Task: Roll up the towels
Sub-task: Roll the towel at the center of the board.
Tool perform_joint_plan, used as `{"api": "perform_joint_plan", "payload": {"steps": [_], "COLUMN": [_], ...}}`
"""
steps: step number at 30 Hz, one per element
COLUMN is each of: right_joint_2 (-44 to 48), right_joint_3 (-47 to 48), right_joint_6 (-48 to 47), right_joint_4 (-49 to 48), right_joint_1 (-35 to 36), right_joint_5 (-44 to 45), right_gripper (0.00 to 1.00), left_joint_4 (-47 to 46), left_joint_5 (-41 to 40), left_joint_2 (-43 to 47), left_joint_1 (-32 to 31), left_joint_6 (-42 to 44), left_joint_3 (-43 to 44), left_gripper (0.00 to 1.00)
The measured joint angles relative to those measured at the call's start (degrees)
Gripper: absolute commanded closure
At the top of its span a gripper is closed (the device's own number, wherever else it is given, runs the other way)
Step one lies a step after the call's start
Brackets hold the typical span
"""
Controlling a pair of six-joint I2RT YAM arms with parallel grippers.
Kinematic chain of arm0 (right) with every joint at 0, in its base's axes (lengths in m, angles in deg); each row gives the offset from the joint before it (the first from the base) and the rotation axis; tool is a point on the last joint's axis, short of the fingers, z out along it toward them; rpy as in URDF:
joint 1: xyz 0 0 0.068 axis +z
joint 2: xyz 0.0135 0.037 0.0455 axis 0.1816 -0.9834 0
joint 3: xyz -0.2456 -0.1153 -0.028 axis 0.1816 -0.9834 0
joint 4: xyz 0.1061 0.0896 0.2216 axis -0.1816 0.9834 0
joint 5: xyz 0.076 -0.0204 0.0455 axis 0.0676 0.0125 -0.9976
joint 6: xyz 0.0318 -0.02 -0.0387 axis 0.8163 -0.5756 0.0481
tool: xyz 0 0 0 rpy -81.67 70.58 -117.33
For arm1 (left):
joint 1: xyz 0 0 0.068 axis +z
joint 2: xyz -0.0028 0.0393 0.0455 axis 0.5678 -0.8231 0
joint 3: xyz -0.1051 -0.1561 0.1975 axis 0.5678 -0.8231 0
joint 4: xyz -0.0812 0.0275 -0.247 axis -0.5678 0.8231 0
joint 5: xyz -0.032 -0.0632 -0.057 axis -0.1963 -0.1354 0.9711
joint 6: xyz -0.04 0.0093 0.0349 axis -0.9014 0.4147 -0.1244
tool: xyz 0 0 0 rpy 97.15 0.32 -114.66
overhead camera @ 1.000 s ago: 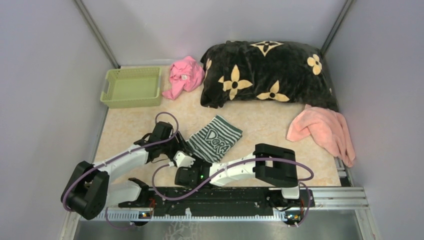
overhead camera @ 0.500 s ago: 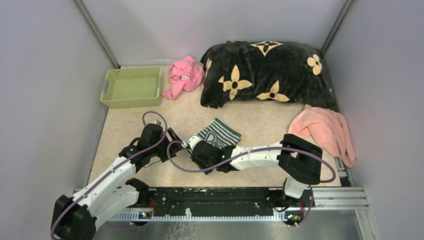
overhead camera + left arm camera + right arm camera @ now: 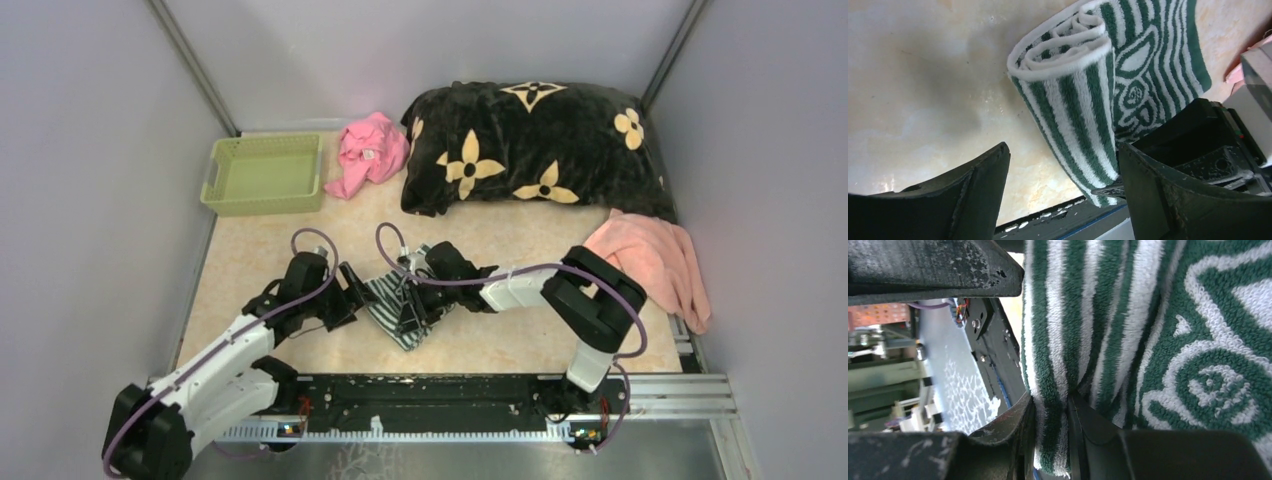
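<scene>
Showing only at the wrist, right jaws pinch the green towel (image 3: 1098, 315); left jaws gape.

Green towel (image 3: 1083, 115): white woven lettering (image 3: 1138, 65) stands on the flat part, as seen in the left wrist view. The roll covers part of it, so no word can be read. The right wrist view shows one round, O-like figure. No other text is legible.

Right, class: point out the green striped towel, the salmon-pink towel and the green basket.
green striped towel (image 3: 1073, 105), left wrist view, striped side of the rolled part.
salmon-pink towel (image 3: 650, 260), top view, middle of the crumpled heap.
green basket (image 3: 265, 178), top view, its bare floor.
</scene>
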Motion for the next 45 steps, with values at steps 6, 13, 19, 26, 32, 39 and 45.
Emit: {"api": "perform_joint_plan", "payload": {"steps": [6, 13, 19, 26, 32, 39, 45], "right_joint_2": [-4.59, -3.82, 4.28, 17.84, 17.07, 3.67, -6.36], "right_joint_3": [-2.10, -3.26, -2.93, 4.13, 9.92, 16.81, 19.87], "right_joint_6": [5.44, 7.26, 2.99, -6.32, -11.39, -13.92, -14.73], "right_joint_4": [-7.54, -8.41, 2.32, 18.75, 24.06, 28.76, 31.71], "right_joint_1": [-2.34, -2.95, -0.17, 13.46, 23.43, 30.05, 32.63], "right_joint_5": [-6.60, -5.49, 5.14, 30.62, 48.52, 63.21, 69.48], "right_gripper": [0.78, 0.65, 0.49, 0.38, 0.37, 0.41, 0.48], "left_joint_4": [-6.23, -11.96, -13.09, -12.46, -11.10, -10.54, -10.25], "left_joint_5": [1.53, 2.36, 2.51, 2.16, 1.62, 1.25, 0.90], "left_joint_2": [-8.70, -19.19, -22.67, -22.93, -22.82, -22.45, -22.38], "left_joint_1": [0.00, 0.00, -0.04, -0.07, -0.11, -0.11, -0.33], "left_joint_6": [-0.02, 0.35, 0.46, 0.52, 0.50, 0.46, 0.39], "left_joint_3": [-0.15, 1.22, 2.75, 3.19, 3.80, 3.80, 3.82], "left_gripper": [0.28, 0.47, 0.48, 0.48, 0.48, 0.47, 0.45]}}
